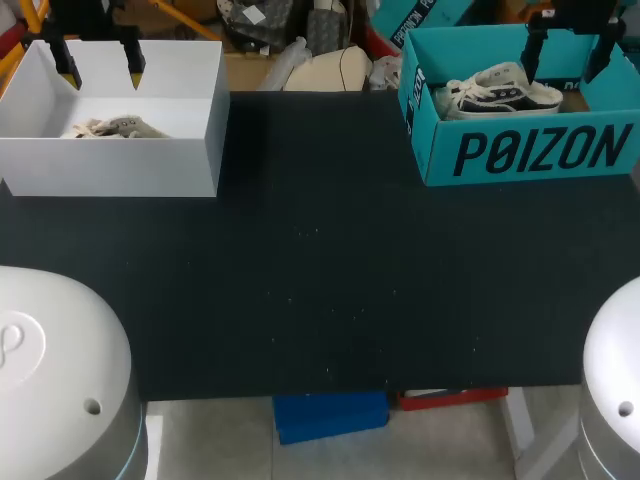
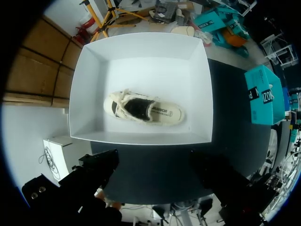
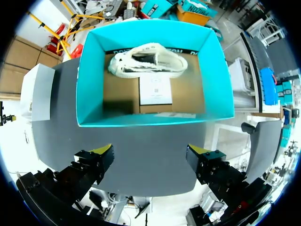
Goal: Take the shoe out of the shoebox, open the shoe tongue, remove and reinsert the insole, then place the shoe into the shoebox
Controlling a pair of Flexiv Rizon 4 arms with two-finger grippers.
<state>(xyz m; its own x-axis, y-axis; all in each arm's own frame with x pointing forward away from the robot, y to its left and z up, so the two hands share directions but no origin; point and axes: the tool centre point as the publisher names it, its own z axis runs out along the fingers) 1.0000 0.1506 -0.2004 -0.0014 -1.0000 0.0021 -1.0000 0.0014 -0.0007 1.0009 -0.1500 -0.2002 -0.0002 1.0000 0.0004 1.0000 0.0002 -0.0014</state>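
Two shoeboxes stand at the back of the table. The white box point(image 1: 150, 165) at the left holds a cream shoe point(image 1: 115, 128) standing on its sole point(image 2: 143, 109). My left gripper point(image 1: 100, 65) hangs open above that box point(image 2: 141, 49), well clear of the shoe, fingers wide apart point(image 2: 155, 165). The teal box point(image 1: 520, 150) at the right holds a white and black sneaker point(image 1: 500, 90) against its far wall point(image 3: 148, 60). My right gripper point(image 1: 568, 55) hovers open over the teal box point(image 3: 155, 120), with nothing between its yellow tips point(image 3: 151, 153).
A black mat point(image 1: 320, 280) covers the table between and in front of the boxes. A white card point(image 3: 155, 89) lies on the teal box's cardboard floor beside the sneaker. My arms' white bases point(image 1: 50, 380) point(image 1: 615, 390) sit at the near corners.
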